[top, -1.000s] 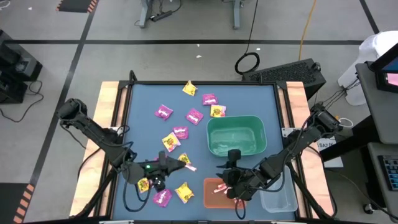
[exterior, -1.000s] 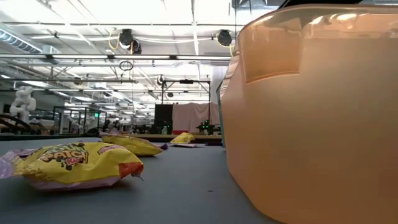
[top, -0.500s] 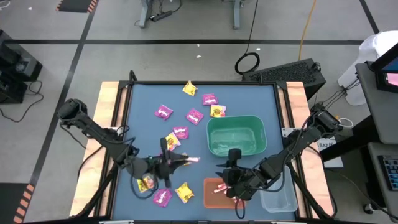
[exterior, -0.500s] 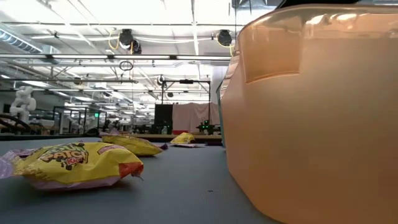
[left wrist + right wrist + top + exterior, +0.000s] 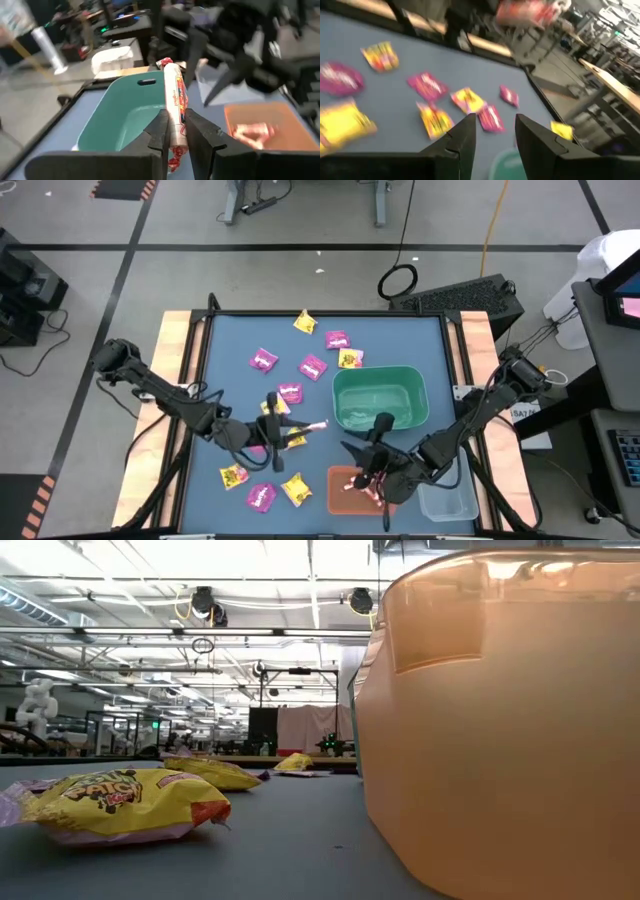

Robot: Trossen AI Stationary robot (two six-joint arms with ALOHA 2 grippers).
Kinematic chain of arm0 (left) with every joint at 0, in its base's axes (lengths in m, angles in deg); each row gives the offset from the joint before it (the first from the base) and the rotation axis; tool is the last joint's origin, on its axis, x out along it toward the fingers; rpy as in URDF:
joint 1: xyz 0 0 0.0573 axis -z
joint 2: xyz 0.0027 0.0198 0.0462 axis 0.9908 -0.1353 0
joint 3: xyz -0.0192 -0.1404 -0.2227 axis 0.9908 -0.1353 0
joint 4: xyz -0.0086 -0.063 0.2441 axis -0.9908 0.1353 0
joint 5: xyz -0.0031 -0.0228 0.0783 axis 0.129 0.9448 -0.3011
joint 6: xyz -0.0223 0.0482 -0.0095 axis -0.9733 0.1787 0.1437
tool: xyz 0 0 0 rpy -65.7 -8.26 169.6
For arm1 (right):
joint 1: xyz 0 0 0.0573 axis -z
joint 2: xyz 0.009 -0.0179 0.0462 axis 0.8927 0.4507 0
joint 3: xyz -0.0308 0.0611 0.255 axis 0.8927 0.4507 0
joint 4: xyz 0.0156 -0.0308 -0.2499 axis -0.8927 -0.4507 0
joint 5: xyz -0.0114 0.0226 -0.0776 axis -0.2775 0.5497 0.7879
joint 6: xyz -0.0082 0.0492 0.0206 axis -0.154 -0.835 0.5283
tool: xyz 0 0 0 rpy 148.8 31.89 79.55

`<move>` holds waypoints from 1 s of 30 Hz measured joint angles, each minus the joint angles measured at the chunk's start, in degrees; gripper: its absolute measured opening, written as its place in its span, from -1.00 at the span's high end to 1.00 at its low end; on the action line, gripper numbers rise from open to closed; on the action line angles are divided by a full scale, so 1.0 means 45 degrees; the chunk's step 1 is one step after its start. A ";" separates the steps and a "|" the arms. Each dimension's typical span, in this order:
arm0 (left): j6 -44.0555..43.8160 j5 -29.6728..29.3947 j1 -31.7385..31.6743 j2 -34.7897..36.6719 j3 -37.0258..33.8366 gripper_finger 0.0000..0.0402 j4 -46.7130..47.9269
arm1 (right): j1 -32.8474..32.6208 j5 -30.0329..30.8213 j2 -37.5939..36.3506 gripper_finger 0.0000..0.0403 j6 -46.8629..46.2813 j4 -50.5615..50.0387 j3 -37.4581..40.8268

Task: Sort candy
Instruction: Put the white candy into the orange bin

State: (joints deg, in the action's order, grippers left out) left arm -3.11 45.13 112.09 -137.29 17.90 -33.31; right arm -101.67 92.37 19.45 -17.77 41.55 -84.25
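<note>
Left gripper point(image 5: 176, 131): clamped on pink-white candy stick point(image 5: 173, 102), held mid-tabletop point(image 5: 230, 340) just left of green bin point(image 5: 380, 400). Right gripper point(image 5: 495, 131): fingers apart, nothing held, over orange bin point(image 5: 345, 490). Purple & yellow packets point(image 5: 313, 367) scattered on tabletop.

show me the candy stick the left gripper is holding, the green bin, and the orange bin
Pink-white candy stick point(image 5: 174, 107), left wrist view, middle of its wrapper.
Green bin point(image 5: 345, 402), high view, left rim.
Orange bin point(image 5: 500, 740), low view, its near wall.

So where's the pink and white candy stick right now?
The pink-white stick is pinched in the left gripper, up over the blue mat in the high view, just left of the green bin and above the orange bin.
</note>
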 joint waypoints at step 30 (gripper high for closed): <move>0.2305 0.1343 0.0287 -0.0005 0.0005 0.74 0.0770 | 0.1962 -0.4750 -0.0005 -0.12 0.3171 0.5280 -0.0003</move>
State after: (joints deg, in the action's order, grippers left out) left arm 7.26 51.17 113.38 -137.32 17.92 -29.84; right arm -92.84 70.99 19.43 -3.50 65.31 -84.26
